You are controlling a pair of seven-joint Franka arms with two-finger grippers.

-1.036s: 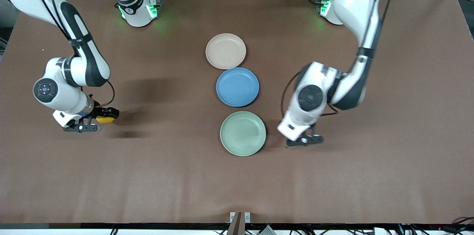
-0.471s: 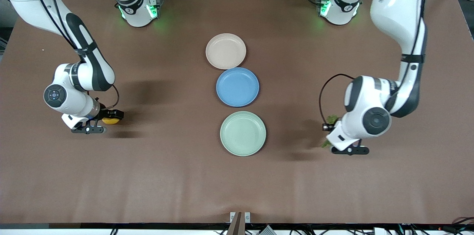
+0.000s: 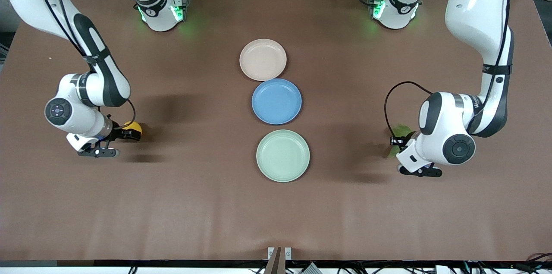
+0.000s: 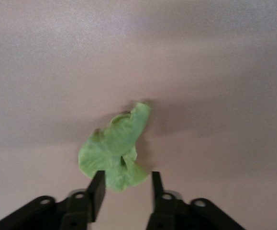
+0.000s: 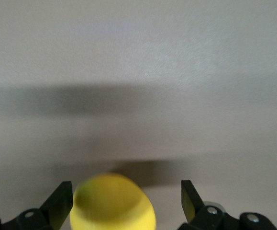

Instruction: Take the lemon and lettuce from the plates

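Observation:
The lemon (image 3: 133,127) lies toward the right arm's end of the table, well away from the plates. My right gripper (image 3: 125,135) is open around it; in the right wrist view the lemon (image 5: 113,202) sits loose between the spread fingers (image 5: 61,199) of the gripper (image 5: 125,197). The lettuce (image 3: 399,130) is toward the left arm's end. My left gripper (image 3: 397,143) is open over it; in the left wrist view the leaf (image 4: 115,149) lies just past the gripper (image 4: 127,186), its edge between the tips. The beige plate (image 3: 262,59) and the mint plate (image 3: 283,155) hold nothing.
A blue plate (image 3: 276,101) with nothing on it lies between the beige and mint plates in the table's middle. The brown table (image 3: 194,205) stretches around the plates. Both arms hang low at their own ends.
My left arm swung from beside the mint plate out to its own end of the table with the lettuce. Both grippers have opened; lemon and lettuce are loose.

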